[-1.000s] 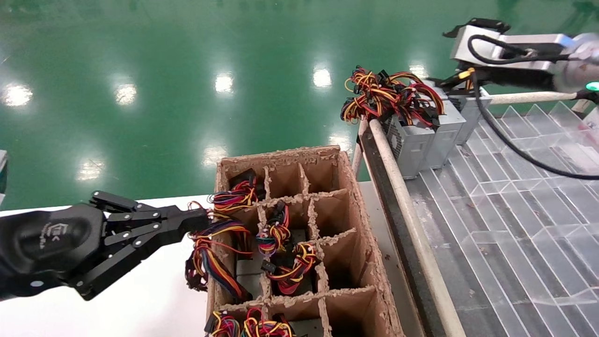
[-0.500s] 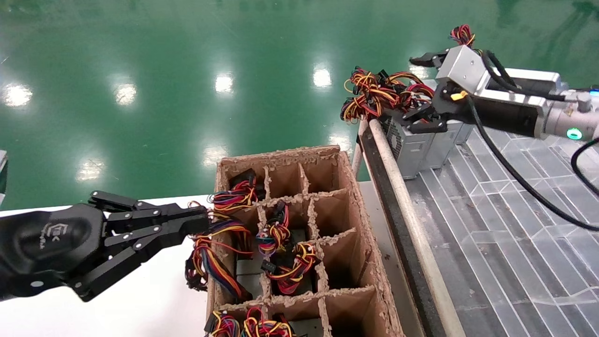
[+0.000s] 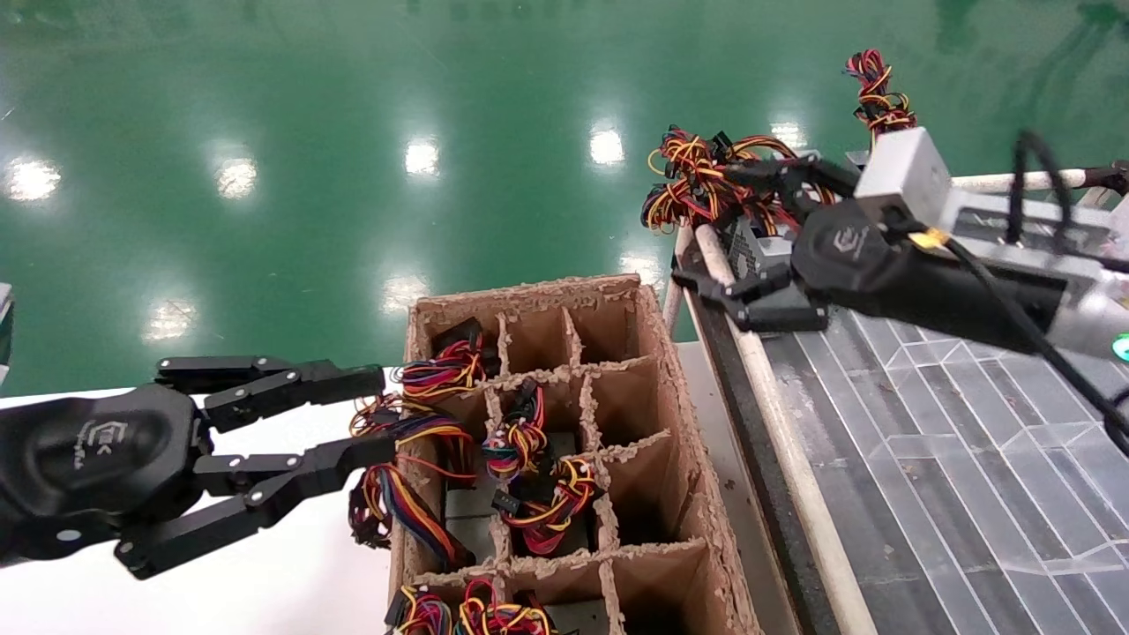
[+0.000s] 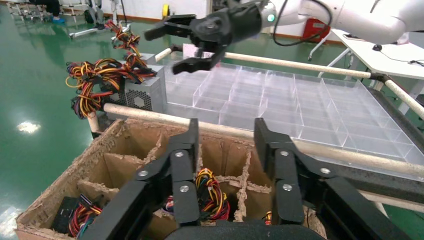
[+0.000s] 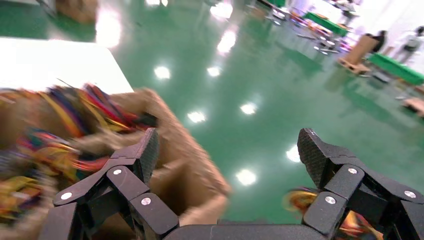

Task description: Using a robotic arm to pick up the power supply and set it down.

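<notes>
The power supply stands on the clear tray behind two similar boxes. In the head view only its slim upright wire bunch (image 3: 875, 88) shows above my right wrist block. In the left wrist view the wire bunch (image 4: 124, 40) rises behind the bushier ones. My right gripper (image 3: 706, 225) is open and empty. It hangs over the tray's near rail in front of the grey boxes, and shows as the right gripper (image 4: 167, 50) in the left wrist view and the right gripper (image 5: 227, 155) in its own. My left gripper (image 3: 384, 413) is open at the carton's left wall, and its own view has the left gripper (image 4: 227, 132) over wire-filled cells.
A cardboard carton (image 3: 657, 353) with paper dividers holds several wired units and some empty cells. Two grey boxes (image 3: 760, 256) with bushy wires (image 3: 706, 181) stand at the corner of the compartmented clear tray (image 3: 970, 397). A pale rail (image 3: 776, 414) runs between carton and tray.
My right gripper came off the power supply, leaving it standing on the tray, and swung toward the carton with its jaws open. My left gripper's fingers went from shut to open.
</notes>
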Tool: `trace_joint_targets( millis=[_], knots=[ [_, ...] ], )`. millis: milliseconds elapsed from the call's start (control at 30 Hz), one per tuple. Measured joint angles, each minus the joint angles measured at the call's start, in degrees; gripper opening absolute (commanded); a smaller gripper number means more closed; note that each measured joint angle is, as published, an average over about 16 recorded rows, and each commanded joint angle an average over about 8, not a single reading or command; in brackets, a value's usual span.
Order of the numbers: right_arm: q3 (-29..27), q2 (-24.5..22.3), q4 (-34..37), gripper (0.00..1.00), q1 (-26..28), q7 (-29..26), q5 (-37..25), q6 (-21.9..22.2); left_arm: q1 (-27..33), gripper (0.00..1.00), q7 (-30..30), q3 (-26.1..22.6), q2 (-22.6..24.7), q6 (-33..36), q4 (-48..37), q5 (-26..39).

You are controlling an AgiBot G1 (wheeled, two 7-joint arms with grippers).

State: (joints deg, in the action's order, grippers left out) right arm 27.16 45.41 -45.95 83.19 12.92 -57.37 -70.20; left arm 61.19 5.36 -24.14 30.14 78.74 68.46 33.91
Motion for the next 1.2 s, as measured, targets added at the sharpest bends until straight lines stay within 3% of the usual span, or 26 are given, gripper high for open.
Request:
trace_joint_targets(
  millis=[700,1200],
  knots=[
    [-10.1,-9.4,-25.0,1.00,-19.6,-21.3,14.1,-14.1,0.0,1.00,0.0,0.0,0.0,0.0,0.0,0.0],
    [-11.7,-10.9,-28.9,1.00,-22.7,-24.3,16.3,-16.3,0.0,1.00,0.0,0.0,0.0,0.0,0.0,0.0]
  ],
)
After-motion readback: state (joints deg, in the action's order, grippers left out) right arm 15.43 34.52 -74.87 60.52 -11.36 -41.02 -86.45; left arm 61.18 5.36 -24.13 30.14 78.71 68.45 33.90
